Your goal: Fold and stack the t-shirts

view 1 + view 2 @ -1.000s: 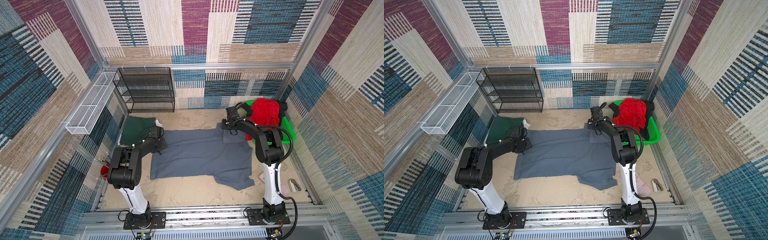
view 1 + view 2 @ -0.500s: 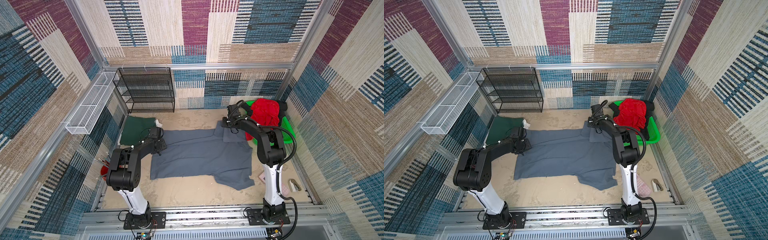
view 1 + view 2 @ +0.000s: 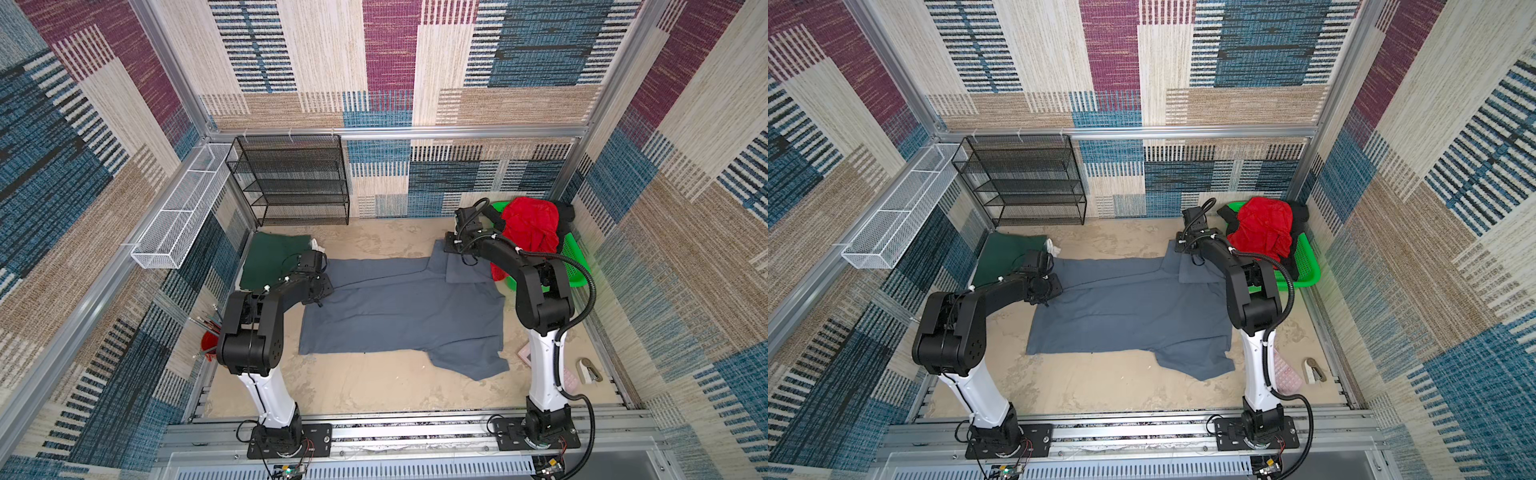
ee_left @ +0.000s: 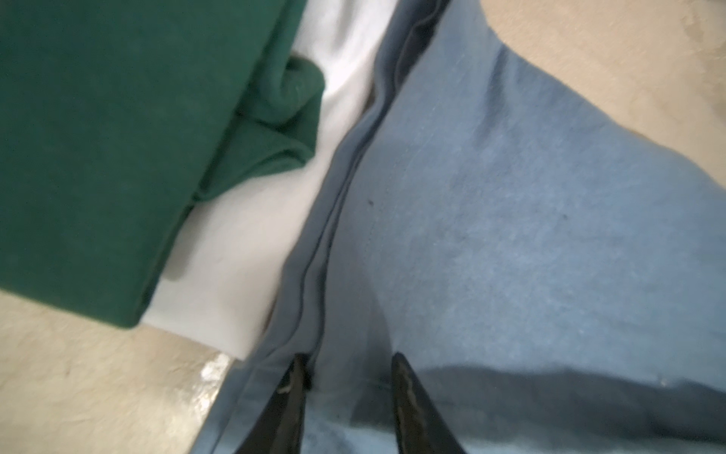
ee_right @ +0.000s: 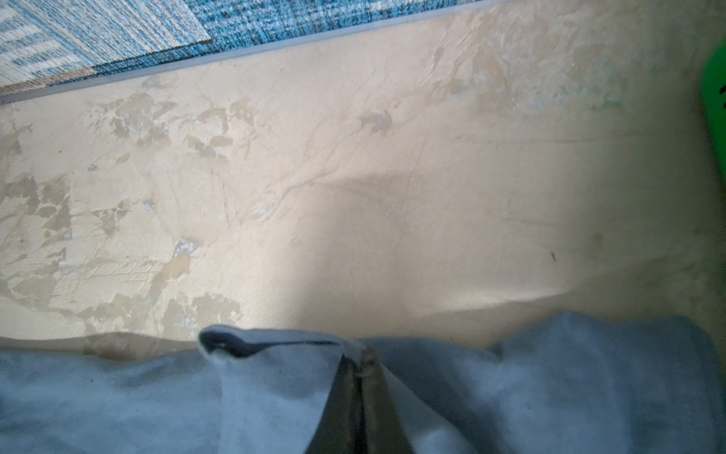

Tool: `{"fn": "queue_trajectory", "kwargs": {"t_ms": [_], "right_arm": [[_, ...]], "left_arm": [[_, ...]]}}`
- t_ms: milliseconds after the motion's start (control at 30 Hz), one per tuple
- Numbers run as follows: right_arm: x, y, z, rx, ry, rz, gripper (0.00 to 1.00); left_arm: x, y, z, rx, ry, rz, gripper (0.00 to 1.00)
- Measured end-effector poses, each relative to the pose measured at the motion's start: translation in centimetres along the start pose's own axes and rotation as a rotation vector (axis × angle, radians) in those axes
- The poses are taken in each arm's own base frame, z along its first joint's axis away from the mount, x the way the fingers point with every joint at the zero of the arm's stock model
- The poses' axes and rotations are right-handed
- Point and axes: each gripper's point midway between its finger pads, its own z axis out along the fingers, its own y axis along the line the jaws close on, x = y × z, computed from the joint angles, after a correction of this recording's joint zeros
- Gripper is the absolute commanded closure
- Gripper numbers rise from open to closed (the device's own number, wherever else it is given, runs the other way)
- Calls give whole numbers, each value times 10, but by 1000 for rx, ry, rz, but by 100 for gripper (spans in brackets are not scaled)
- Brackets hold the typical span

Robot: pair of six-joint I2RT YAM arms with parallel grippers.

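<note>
Dark green t-shirt (image 3: 270, 262) stacked on white t-shirt (image 4: 235, 255), far left tabletop corner; red t-shirt (image 3: 530, 226) and black t-shirt (image 3: 566, 212) unfolded in green basket (image 3: 575, 270). Slate grey t-shirt (image 3: 399, 307) mid-tabletop: right gripper (image 5: 359, 369) pinched tight on its far edge, left gripper (image 4: 349, 397) part-open over the hem.

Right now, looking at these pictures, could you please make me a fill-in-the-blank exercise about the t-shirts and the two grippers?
1. The right gripper is ____ on an edge of the grey t-shirt.
2. The left gripper, over that shirt's hem, is ____.
3. The basket holding the red t-shirt is ____.
Missing words: shut; open; green.
</note>
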Motion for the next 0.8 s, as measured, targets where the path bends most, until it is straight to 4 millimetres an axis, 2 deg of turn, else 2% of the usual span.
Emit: {"fn": "queue_trajectory", "kwargs": {"t_ms": [133, 367, 800], "right_arm": [[0, 0, -1, 0, -1, 0, 93], [-1, 0, -1, -1, -2, 0, 93], [-10, 3, -6, -6, -18, 1, 94]], "left_arm": [[2, 0, 0, -1, 8, 0, 62], [5, -1, 3, 6, 24, 0, 79], [-4, -2, -10, 20, 2, -10, 76]]}}
